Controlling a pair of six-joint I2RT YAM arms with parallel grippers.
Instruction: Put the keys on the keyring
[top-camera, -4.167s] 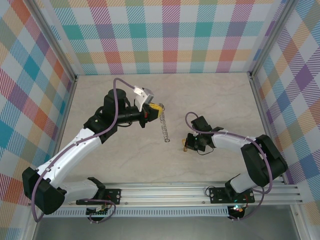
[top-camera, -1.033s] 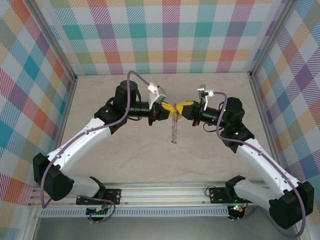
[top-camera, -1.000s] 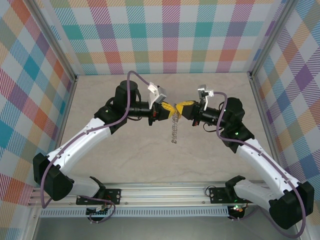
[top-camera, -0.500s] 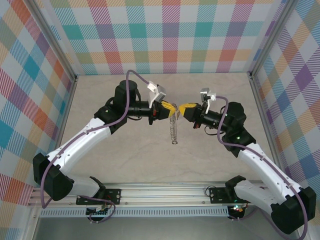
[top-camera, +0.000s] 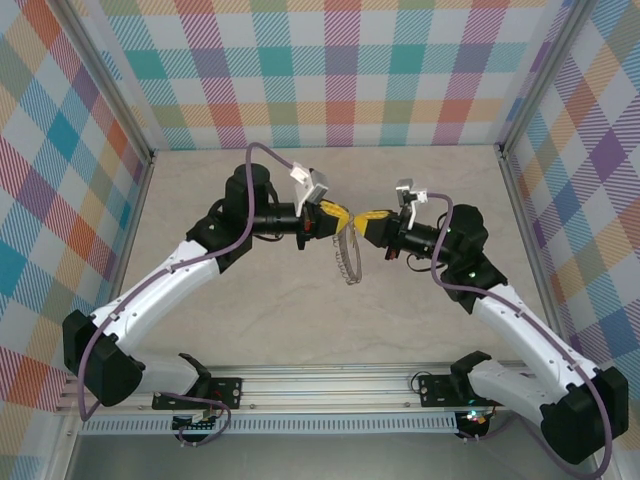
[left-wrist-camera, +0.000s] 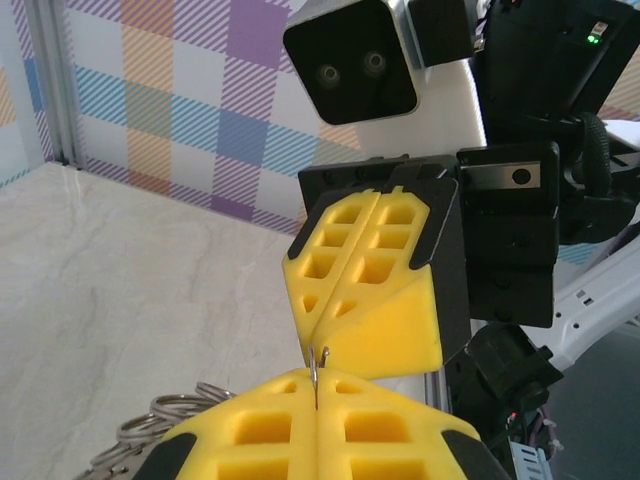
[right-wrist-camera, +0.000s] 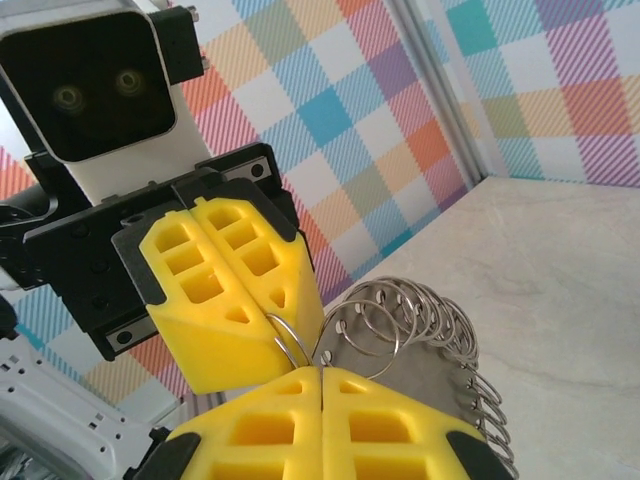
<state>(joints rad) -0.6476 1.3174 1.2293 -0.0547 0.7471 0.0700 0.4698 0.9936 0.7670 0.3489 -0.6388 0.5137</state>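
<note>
The keyring, a chain of thin silvery wire loops, hangs over the pale marbled desk. At its top, the left tool is closed on a loop. Just right of the keyring, the right tool has its yellow ribbed fingers pressed together and touches that loop. What it pinches I cannot tell.

Left arm, right arm: white link shells, black joints, purple cable routed outside. Left gripper, right gripper: yellow open-cell fingers on black mounts, screw heads visible. White two-lens camera block per wrist.
</note>
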